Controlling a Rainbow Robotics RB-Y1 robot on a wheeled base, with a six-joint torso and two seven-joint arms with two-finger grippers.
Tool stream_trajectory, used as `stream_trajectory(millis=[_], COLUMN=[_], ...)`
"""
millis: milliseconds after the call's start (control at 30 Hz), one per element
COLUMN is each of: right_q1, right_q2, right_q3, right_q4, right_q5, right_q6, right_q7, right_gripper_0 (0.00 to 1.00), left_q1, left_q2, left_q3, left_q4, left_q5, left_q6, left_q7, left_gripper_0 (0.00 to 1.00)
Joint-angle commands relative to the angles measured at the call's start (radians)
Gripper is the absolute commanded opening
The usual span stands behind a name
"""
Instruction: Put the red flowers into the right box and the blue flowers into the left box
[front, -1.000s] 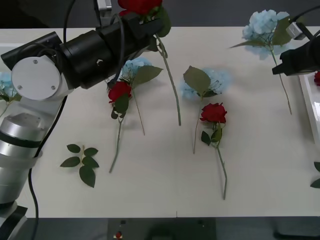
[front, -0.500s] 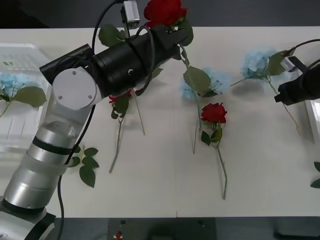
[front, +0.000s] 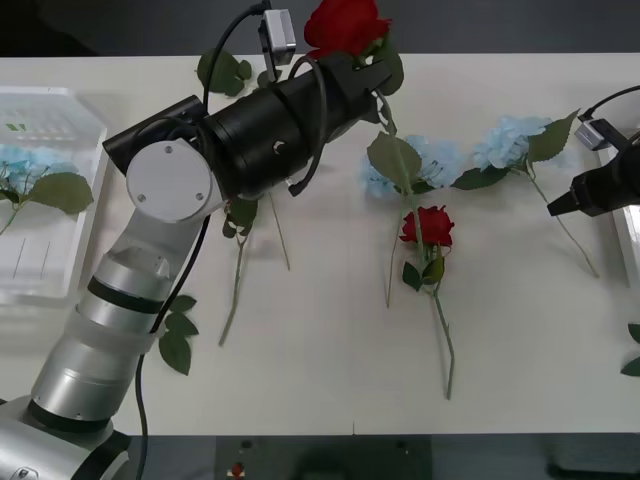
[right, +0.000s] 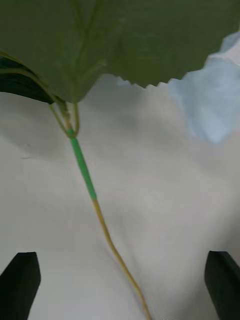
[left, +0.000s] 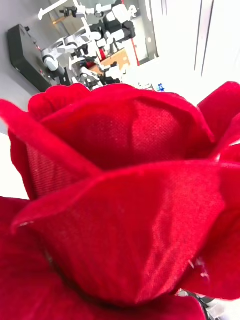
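The left arm, a thick black forearm on a silver and white jointed upper arm, reaches forward and across the white table toward its far edge, rising from the near left corner. Its left gripper sits at the far middle of that table, clamped on the stem just under the head of a deep red artificial rose. The right arm's black wrist comes in over the table's right edge, and the right gripper hovers there, its black fingers spread wide apart.
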Motion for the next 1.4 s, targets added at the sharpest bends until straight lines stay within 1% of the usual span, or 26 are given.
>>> stream_trajectory(millis=[33,100,200,233,300,367,433,467,533,567,667,700,833,867,900,1000,1133,1200,1233,1267,1300,1367,1400], right_q1=[-0.004,0.000,0.032,0.059,0.089,0.141,0.174,0.227,0.296,0.316,0.431,0.454,0.640,0.660,0.710,0.793,0.836,0.841,0.845,0.845,0.847,0.845,0.845], right_q2=[-0.071,-0.097,-0.133,-0.143,-0.156,-0.171,-0.176,-0.182,-0.188,-0.188,-0.186,-0.186,-0.150,-0.143,-0.124,-0.076,-0.007,0.024,0.056,0.056,0.099,0.134,0.134], right_q3=[-0.012,-0.014,-0.043,-0.071,-0.100,-0.156,-0.189,-0.239,-0.295,-0.311,-0.400,-0.416,-0.528,-0.537,-0.557,-0.587,-0.597,-0.595,-0.594,-0.594,-0.594,-0.595,-0.595], right_q4=[-0.053,-0.071,-0.110,-0.131,-0.162,-0.223,-0.262,-0.323,-0.403,-0.426,-0.567,-0.591,-0.769,-0.791,-0.838,-0.911,-0.949,-0.949,-0.949,-0.949,-0.949,-0.949,-0.949], right_q5=[-0.132,-0.212,-0.361,-0.451,-0.532,-0.637,-0.675,-0.724,-0.783,-0.795,-0.827,-0.827,-0.838,-0.841,-0.847,-0.853,-0.853,-0.852,-0.839,-0.839,-0.812,-0.792,-0.792], right_q6=[0.027,0.034,0.034,0.034,0.034,0.035,0.034,0.035,0.034,0.034,0.009,0.004,-0.057,-0.065,-0.085,-0.115,-0.146,-0.146,-0.148,-0.148,-0.154,-0.164,-0.164], right_q7=[0.159,0.208,0.283,0.316,0.345,0.388,0.403,0.421,0.425,0.426,0.429,0.431,0.440,0.440,0.444,0.457,0.472,0.477,0.480,0.480,0.481,0.481,0.481], right_gripper_0=[1.00,1.00,1.00,1.00,1.00,1.00,1.00,1.00,1.00,1.00,1.00,1.00,1.00,1.00,1.00,1.00,1.00,1.00,1.00,1.00,1.00,1.00,1.00], left_q1=[-0.049,-0.061,-0.081,-0.087,-0.093,-0.102,-0.104,-0.105,-0.104,-0.104,-0.107,-0.107,-0.109,-0.109,-0.110,-0.110,-0.110,-0.110,-0.110,-0.110,-0.110,-0.110,-0.110], left_q2=[0.013,0.025,0.054,0.070,0.085,0.106,0.113,0.119,0.122,0.122,0.126,0.128,0.142,0.142,0.143,0.143,0.145,0.145,0.145,0.145,0.145,0.145,0.145], left_q3=[-0.039,-0.056,-0.094,-0.109,-0.125,-0.145,-0.151,-0.154,-0.154,-0.154,-0.152,-0.152,-0.152,-0.152,-0.152,-0.152,-0.152,-0.152,-0.152,-0.152,-0.152,-0.152,-0.152], left_q4=[-0.016,-0.010,-0.002,-0.004,-0.002,-0.004,-0.002,-0.004,-0.002,-0.002,0.003,0.003,0.003,0.001,0.001,0.001,0.001,0.001,0.001,0.001,0.003,0.003,0.003], left_q5=[0.028,0.059,0.113,0.125,0.142,0.156,0.160,0.160,0.159,0.159,0.159,0.157,0.159,0.159,0.163,0.163,0.165,0.166,0.166,0.166,0.166,0.166,0.166], left_q6=[-0.010,-0.010,-0.010,-0.008,-0.008,-0.008,-0.010,-0.010,-0.010,-0.010,-0.010,-0.010,-0.010,-0.010,-0.010,-0.010,-0.011,-0.011,-0.011,-0.011,-0.011,-0.013,-0.013], left_q7=[0.023,0.024,0.026,0.026,0.023,0.026,0.026,0.026,0.023,0.023,0.021,0.021,0.021,0.021,0.019,0.019,0.019,0.019,0.021,0.021,0.023,0.023,0.023], left_gripper_0=[0.00,0.00,0.00,0.00,0.00,0.00,0.00,0.00,0.00,0.00,0.00,0.00,0.00,0.00,0.00,0.00,0.00,0.00,0.00,0.00,0.00,0.00,0.00])
